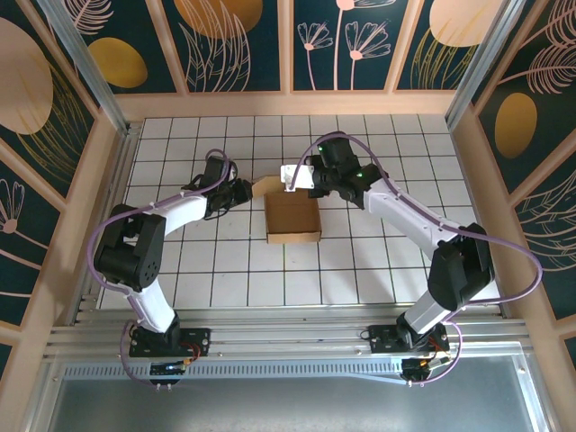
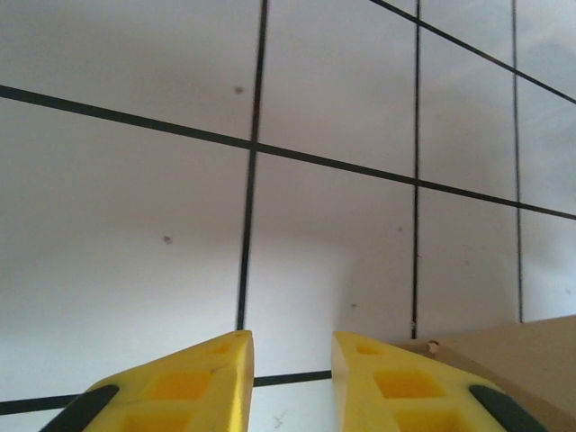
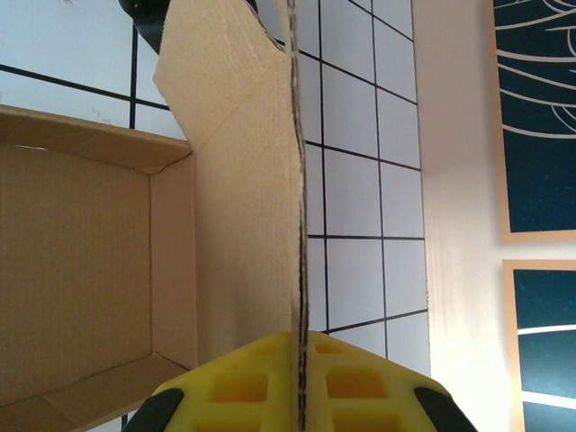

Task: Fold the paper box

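Note:
The paper box (image 1: 292,219) is a brown cardboard tray lying open on the tiled table, with one flap (image 1: 264,186) raised at its far left corner. In the right wrist view the flap (image 3: 238,180) stands edge-on above the box's inside (image 3: 81,270), and my right gripper (image 3: 297,346) is shut on its edge. From above, the right gripper (image 1: 286,180) sits just behind the box. My left gripper (image 1: 243,191) is left of the flap, low over the tiles. Its yellow fingers (image 2: 225,360) stand a little apart, so the left gripper (image 2: 292,337) is open with nothing between them; cardboard (image 2: 522,360) lies just to its right.
A white tiled table (image 1: 180,261) with black grid lines is framed by a wooden rim (image 1: 297,103) and patterned walls. An aluminium rail (image 1: 288,337) with both arm bases runs along the near edge. The right wall (image 3: 459,180) is well away from the held flap.

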`<state>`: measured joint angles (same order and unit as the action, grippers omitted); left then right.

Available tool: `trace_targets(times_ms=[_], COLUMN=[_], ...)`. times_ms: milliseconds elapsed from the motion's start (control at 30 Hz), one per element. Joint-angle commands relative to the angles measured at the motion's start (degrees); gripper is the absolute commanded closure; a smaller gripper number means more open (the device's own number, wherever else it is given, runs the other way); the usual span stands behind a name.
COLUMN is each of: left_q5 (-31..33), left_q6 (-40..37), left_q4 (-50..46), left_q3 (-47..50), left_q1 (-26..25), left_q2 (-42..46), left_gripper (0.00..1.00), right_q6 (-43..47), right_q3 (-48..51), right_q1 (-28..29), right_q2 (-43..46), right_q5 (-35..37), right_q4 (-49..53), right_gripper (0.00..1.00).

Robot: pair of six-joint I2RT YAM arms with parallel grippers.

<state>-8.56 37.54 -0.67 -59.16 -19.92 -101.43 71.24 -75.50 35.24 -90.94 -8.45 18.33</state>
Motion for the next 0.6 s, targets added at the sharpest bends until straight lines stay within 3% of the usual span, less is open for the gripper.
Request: trace_targets(times_ms=[0, 167, 567], left_q5=[1.1, -11.4, -24.3], left_q6=[-0.7, 1.2, 3.2], left_q4=[0.1, 9.0, 15.3], left_q3=[1.5, 6.5, 9.3], left_q1=[0.3, 0.2, -2.5], left_q2=[1.8, 6.3, 5.6], left_gripper=[0.72, 0.73, 0.79], right_q6=[-0.8, -0.9, -1.5], right_q3=[-0.7, -0.5, 1.0], right_q1=[0.1, 0.3, 2.6], right_q2=[-0.6, -0.5, -0.3], right_q5=[0.1, 0.4, 3.6], right_q4=[1.7, 0.9, -1.7], right_gripper=[0.93, 0.93, 0.93])
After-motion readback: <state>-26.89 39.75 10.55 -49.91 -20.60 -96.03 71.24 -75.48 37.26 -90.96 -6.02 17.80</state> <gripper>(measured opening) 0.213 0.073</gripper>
